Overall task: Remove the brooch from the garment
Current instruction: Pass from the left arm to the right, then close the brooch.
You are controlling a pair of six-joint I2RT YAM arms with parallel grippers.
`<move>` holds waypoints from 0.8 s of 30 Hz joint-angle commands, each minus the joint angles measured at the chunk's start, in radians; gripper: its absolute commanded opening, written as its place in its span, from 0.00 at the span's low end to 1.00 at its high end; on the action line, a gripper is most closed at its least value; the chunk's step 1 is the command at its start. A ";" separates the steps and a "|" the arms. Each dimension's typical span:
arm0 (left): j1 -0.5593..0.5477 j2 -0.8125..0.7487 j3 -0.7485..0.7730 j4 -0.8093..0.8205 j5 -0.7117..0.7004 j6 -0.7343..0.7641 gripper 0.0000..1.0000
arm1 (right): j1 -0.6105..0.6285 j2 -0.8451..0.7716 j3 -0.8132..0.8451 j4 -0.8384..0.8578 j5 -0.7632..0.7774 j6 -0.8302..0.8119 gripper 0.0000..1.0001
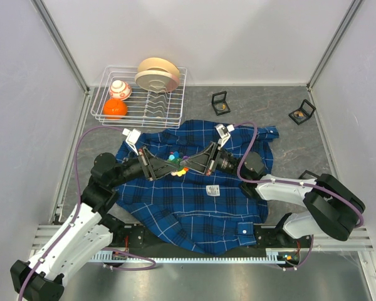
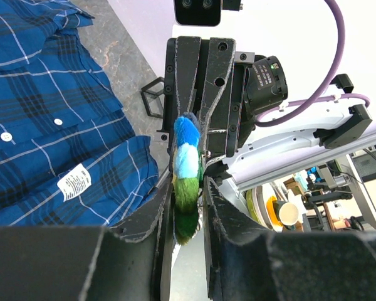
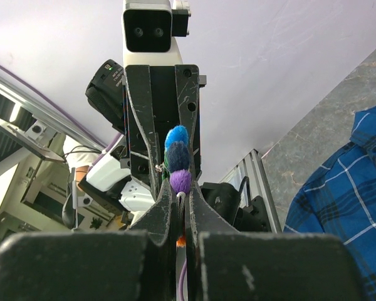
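The brooch (image 1: 177,164), a string of coloured pompoms, hangs above the garment (image 1: 194,200) between my two grippers, which meet tip to tip. In the left wrist view the brooch (image 2: 187,163) shows blue, pale blue and green, and my left gripper (image 2: 188,188) is shut on the green end. In the right wrist view my right gripper (image 3: 178,191) is shut on the brooch (image 3: 177,157) just below its purple pompom, with the metal pin between the pads. From above, the left gripper (image 1: 171,165) faces the right gripper (image 1: 188,165). Whether the brooch is still pinned to the garment (image 2: 50,125) I cannot tell.
A white wire dish rack (image 1: 144,116) at the back left holds cream plates (image 1: 158,74), an upturned orange bowl (image 1: 114,108) and an upturned white-and-orange bowl (image 1: 120,89). Two small black open boxes (image 1: 220,103) (image 1: 302,113) lie on the grey mat behind the shirt. Walls close in both sides.
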 commanded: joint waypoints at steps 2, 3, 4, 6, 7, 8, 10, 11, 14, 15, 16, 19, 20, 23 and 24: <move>-0.012 0.009 0.013 -0.003 0.022 0.015 0.30 | 0.041 0.009 0.042 0.056 -0.037 0.012 0.00; -0.012 0.009 0.014 -0.003 0.022 0.013 0.31 | 0.041 0.009 0.042 0.056 -0.035 0.011 0.00; -0.012 0.006 0.011 -0.003 0.020 0.012 0.32 | 0.041 0.009 0.044 0.056 -0.037 0.012 0.00; -0.012 0.004 0.010 -0.004 0.019 0.012 0.32 | 0.042 0.009 0.044 0.060 -0.037 0.014 0.00; -0.012 0.004 0.010 -0.003 0.022 0.010 0.32 | 0.042 0.008 0.046 0.060 -0.035 0.015 0.00; -0.012 0.006 0.010 -0.001 0.022 0.009 0.32 | 0.042 0.004 0.046 0.061 -0.035 0.015 0.00; -0.012 0.004 0.008 0.002 0.020 0.009 0.28 | 0.044 -0.003 0.046 0.057 -0.035 0.014 0.00; -0.012 0.001 0.006 0.004 0.019 0.009 0.27 | 0.042 -0.005 0.044 0.055 -0.034 0.012 0.00; -0.012 0.003 0.005 0.000 0.019 0.006 0.28 | 0.042 -0.008 0.042 0.055 -0.032 0.012 0.00; -0.012 0.003 0.005 0.002 0.019 0.003 0.31 | 0.042 -0.011 0.041 0.056 -0.032 0.011 0.00; -0.012 0.001 0.003 0.000 0.017 0.000 0.33 | 0.042 -0.012 0.041 0.056 -0.032 0.010 0.00; -0.011 -0.006 0.003 -0.007 0.008 -0.005 0.38 | 0.041 -0.023 0.041 0.050 -0.032 0.004 0.00; -0.011 -0.009 0.003 -0.006 0.005 -0.007 0.40 | 0.042 -0.025 0.041 0.047 -0.032 0.004 0.00; -0.011 -0.017 0.006 -0.016 0.005 0.001 0.45 | 0.042 -0.028 0.038 0.037 -0.034 -0.003 0.00; -0.009 -0.020 0.013 -0.026 0.005 0.006 0.47 | 0.042 -0.032 0.038 0.032 -0.032 -0.005 0.00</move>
